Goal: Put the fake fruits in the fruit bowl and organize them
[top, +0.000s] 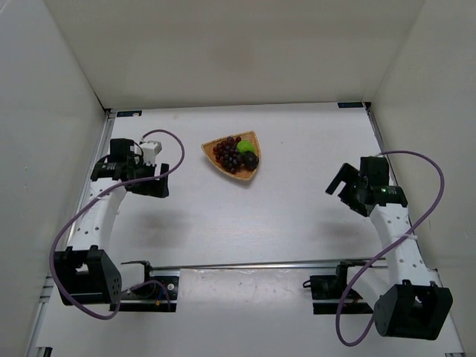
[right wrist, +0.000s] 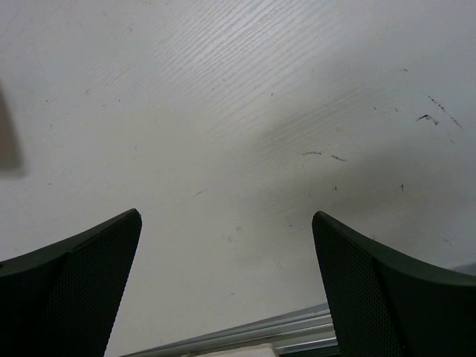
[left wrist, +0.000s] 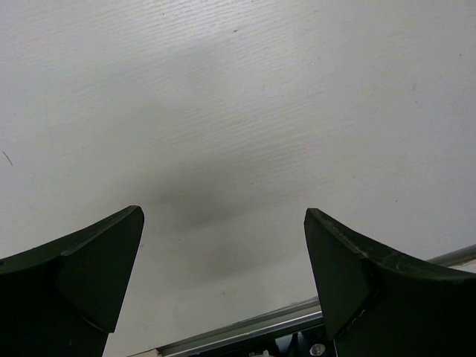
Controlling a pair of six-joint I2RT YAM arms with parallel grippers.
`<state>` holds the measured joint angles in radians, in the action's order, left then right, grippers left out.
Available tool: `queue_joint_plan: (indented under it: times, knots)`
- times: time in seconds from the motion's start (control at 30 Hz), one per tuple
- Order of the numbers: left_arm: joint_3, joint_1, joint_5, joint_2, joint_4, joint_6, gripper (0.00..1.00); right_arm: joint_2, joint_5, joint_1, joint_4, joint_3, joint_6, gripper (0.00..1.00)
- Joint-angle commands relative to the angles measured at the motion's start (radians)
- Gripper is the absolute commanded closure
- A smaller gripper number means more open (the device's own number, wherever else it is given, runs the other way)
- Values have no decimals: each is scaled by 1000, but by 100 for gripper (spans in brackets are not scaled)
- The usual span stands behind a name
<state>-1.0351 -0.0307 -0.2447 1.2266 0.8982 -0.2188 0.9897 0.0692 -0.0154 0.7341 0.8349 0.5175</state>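
The fruit bowl (top: 252,138), a fan-shaped woven orange-tan basket, sits at the back middle of the table in the top view. In it lie the dark red grapes (top: 227,154), the bright-green apple (top: 245,146) and the dark purple-black fruit (top: 251,160), close together. My left gripper (top: 152,186) (left wrist: 223,212) is open and empty, left of and nearer than the bowl. My right gripper (top: 338,181) (right wrist: 226,213) is open and empty, well to the right of the bowl. Both wrist views show only bare table between the fingers; the bowl and fruits are out of view there.
White walls enclose the table on the left, back and right. A metal rail (top: 245,264) runs across the near side between the arm bases and shows at the bottom of both wrist views (left wrist: 238,327) (right wrist: 245,331). Purple cables (top: 435,193) loop off each arm.
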Motion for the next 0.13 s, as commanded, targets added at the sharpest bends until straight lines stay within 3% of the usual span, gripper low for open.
queue_joint_plan:
  times: [0.0, 0.1]
  knots:
    - [1, 3, -10, -47, 5, 9, 0, -42, 4, 2, -1, -13, 1, 0]
    - [1, 3, -10, -47, 5, 9, 0, -65, -26, 2, -25, -32, 13, 0]
